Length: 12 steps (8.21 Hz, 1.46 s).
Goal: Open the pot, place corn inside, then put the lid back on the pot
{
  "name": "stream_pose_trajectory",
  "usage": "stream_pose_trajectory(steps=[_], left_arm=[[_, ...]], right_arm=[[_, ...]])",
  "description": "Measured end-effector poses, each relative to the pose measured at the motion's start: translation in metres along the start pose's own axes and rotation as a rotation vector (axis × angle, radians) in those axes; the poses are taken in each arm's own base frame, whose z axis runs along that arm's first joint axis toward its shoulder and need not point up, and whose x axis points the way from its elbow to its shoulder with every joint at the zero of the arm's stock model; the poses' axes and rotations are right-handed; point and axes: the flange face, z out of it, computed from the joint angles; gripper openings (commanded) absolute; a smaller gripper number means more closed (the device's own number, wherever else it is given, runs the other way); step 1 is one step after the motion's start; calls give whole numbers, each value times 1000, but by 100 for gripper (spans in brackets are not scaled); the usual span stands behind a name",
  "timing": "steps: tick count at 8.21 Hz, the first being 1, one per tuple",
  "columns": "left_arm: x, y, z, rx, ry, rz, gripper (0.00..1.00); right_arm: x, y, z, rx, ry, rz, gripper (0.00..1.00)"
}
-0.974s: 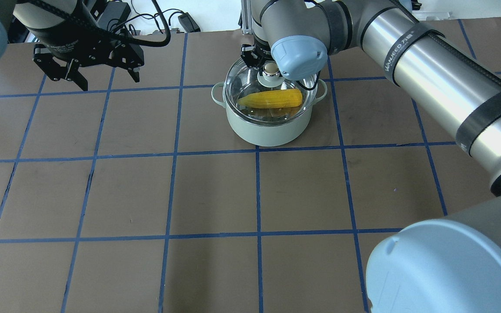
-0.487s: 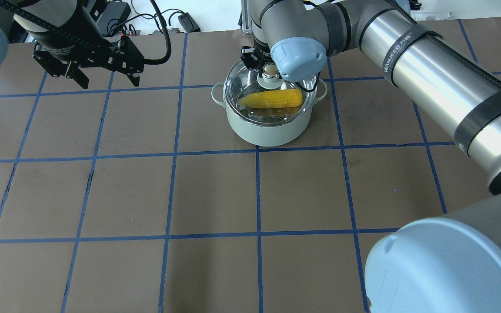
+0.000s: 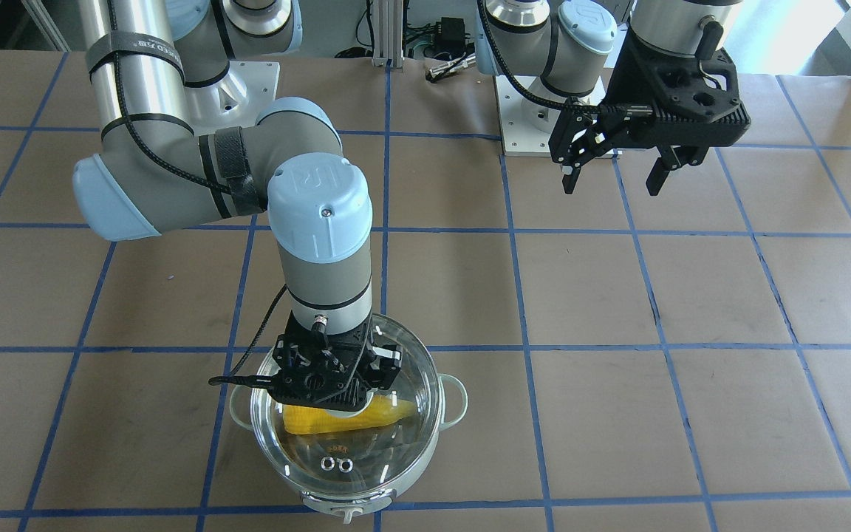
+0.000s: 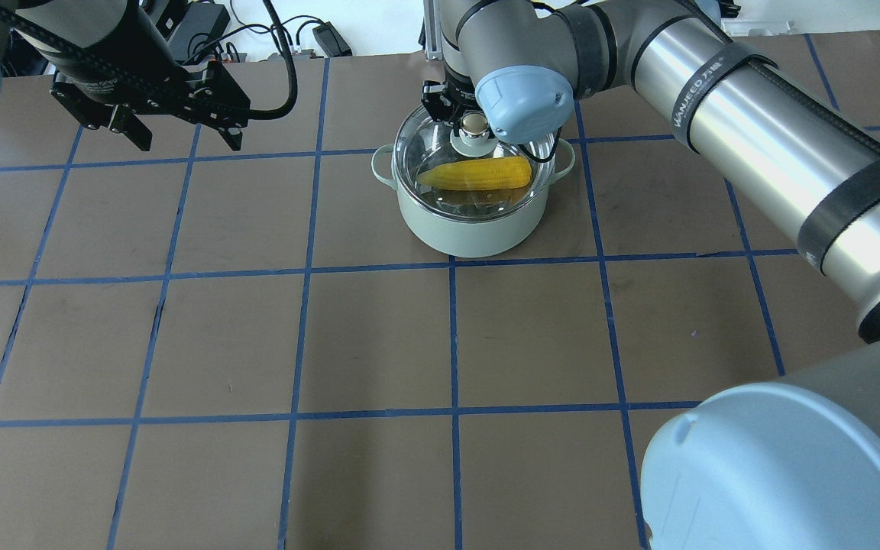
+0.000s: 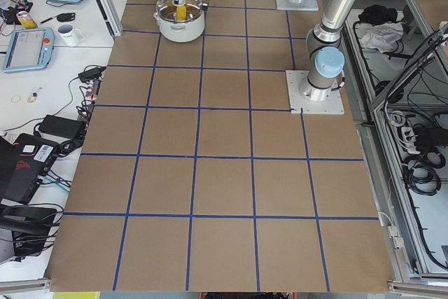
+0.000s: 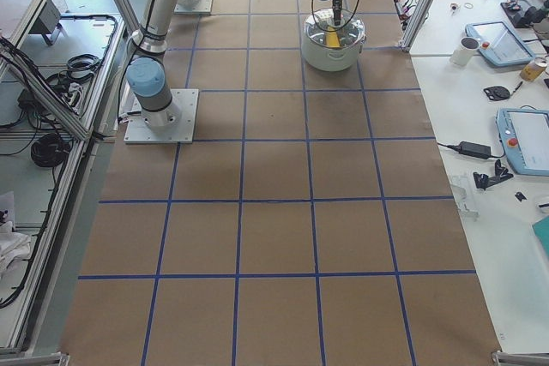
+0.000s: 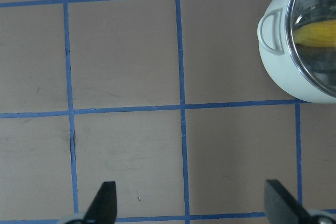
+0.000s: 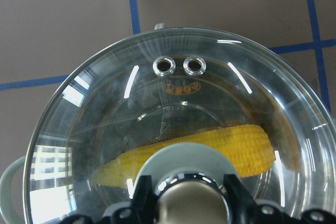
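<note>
The mint-green pot stands on the far middle of the table. The yellow corn lies inside it, seen through the clear glass lid, which sits on the pot's rim. My right gripper is straight above the pot and shut on the lid's silver knob. In the right wrist view the fingers flank the knob over the lid and corn. My left gripper is open and empty, raised at the far left, well apart from the pot.
The table is brown paper with a blue tape grid. Cables and power units lie beyond the far edge. The arm bases stand on the robot's side. A side table with tablets and a mug runs along the far edge.
My left gripper has turned a little, still open. My right gripper stays on the lid's knob, with the lid on the pot.
</note>
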Motion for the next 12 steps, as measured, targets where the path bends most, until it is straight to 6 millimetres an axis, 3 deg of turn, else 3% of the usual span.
stream_pose_trajectory(steps=[6,11,12], left_arm=[[0,1,5,-21,1,33,100],[1,5,9,-68,10,24,100],[1,6,11,-85,12,19,100]], right_arm=[[0,0,3,0,-2,-10,12],[-1,-2,6,9,-7,-10,13],[-2,-2,7,9,-6,-10,18]])
